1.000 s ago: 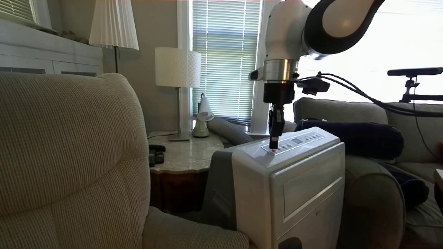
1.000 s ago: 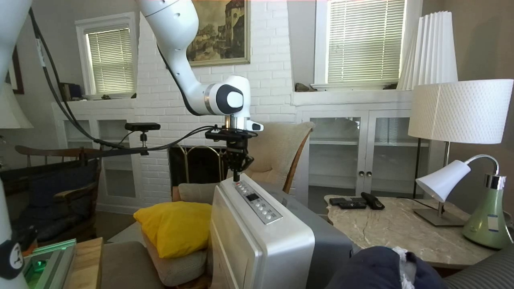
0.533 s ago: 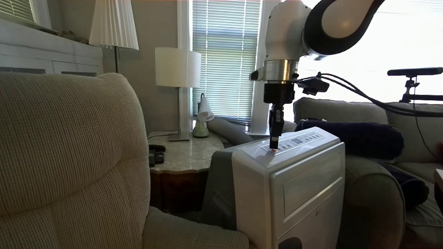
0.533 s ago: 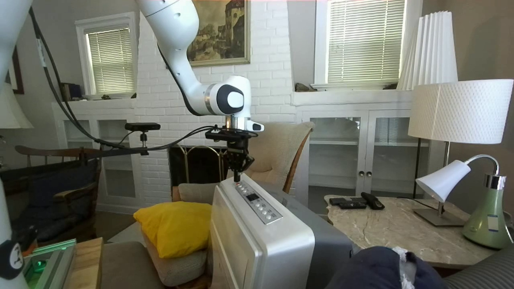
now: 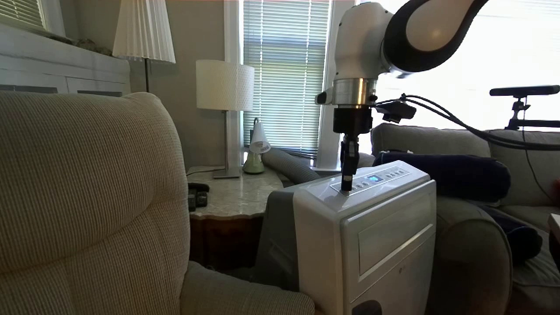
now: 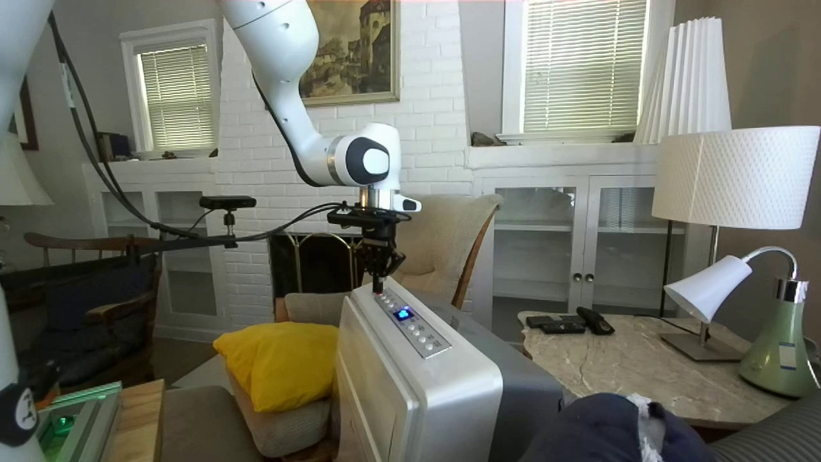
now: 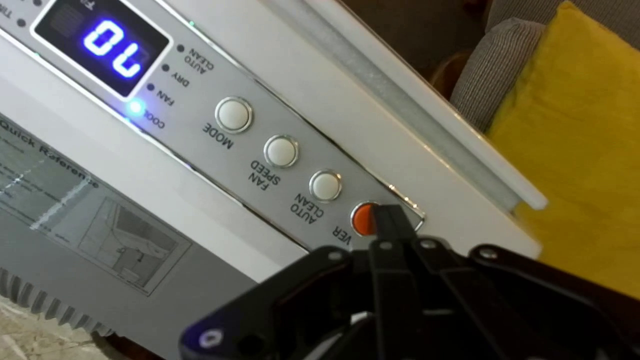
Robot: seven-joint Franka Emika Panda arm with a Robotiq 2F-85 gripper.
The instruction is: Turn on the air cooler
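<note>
The white boxy air cooler [image 5: 389, 253] stands upright between the armchair and the sofa. It also shows in the other exterior view [image 6: 442, 385] and the wrist view [image 7: 320, 95]. Its sloped top has a control strip with several white buttons and an orange button [image 7: 362, 219] at the end. The display [image 7: 107, 47] is lit blue and the light by COOL is on; the lit display also shows in both exterior views [image 5: 375, 178] [image 6: 403, 314]. My gripper [image 7: 394, 221] is shut and empty. Its tips [image 5: 347, 187] [image 6: 378, 289] are on the orange button, covering part of it.
A beige armchair [image 5: 96, 183] stands beside the cooler. A grey sofa [image 5: 431, 140] holds a dark bolster [image 5: 450, 175]. A marble-topped table [image 6: 596, 359] with lamps and remotes is behind the cooler. A ribbed hose [image 5: 291, 165] runs there. A yellow cushion [image 6: 279, 366] lies in front.
My gripper has moved down slightly, pushing onto the orange button. The cooler's display has gone from dark to lit blue.
</note>
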